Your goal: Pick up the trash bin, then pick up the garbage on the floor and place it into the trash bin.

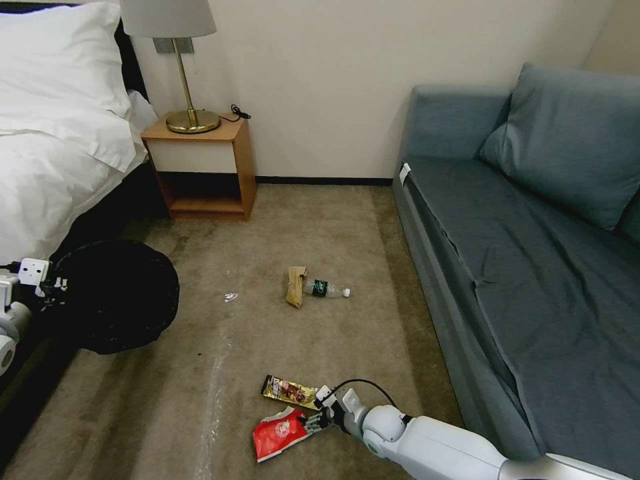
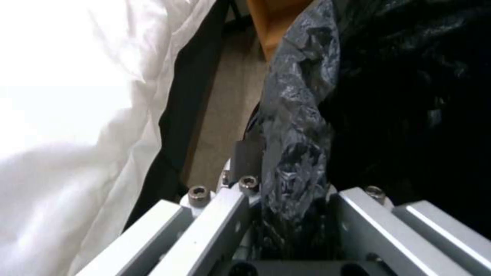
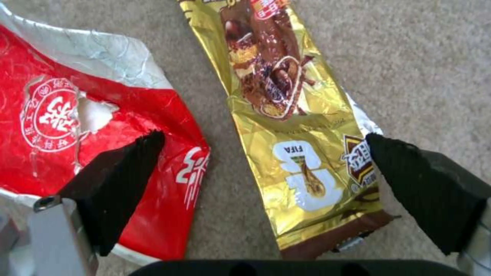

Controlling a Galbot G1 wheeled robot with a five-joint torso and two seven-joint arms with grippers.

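Down at your lower right, the right arm reaches forward and low over the carpet, its right gripper (image 1: 313, 420) hanging just above the litter. Its jaws stand spread wide: one black fingertip (image 3: 134, 161) sits over the crumpled red snack bag (image 3: 61, 126), the other over the edge of the shiny yellow-brown snack wrapper (image 3: 286, 126), and the two packets lie side by side with bare beige carpet (image 1: 373, 227) between them. Farther out on the floor, the tan paper wrapper (image 1: 295, 285) lies touching the clear green-labelled bottle (image 1: 327, 289), which rests on its side.

Your left arm is tucked at the left edge beside the white-sheeted bed (image 1: 60, 133). The left gripper (image 2: 286, 214) has its jaws pinching the crinkled black liner bag at the rim of the round trash bin (image 1: 117, 297), which it holds next to the bed.
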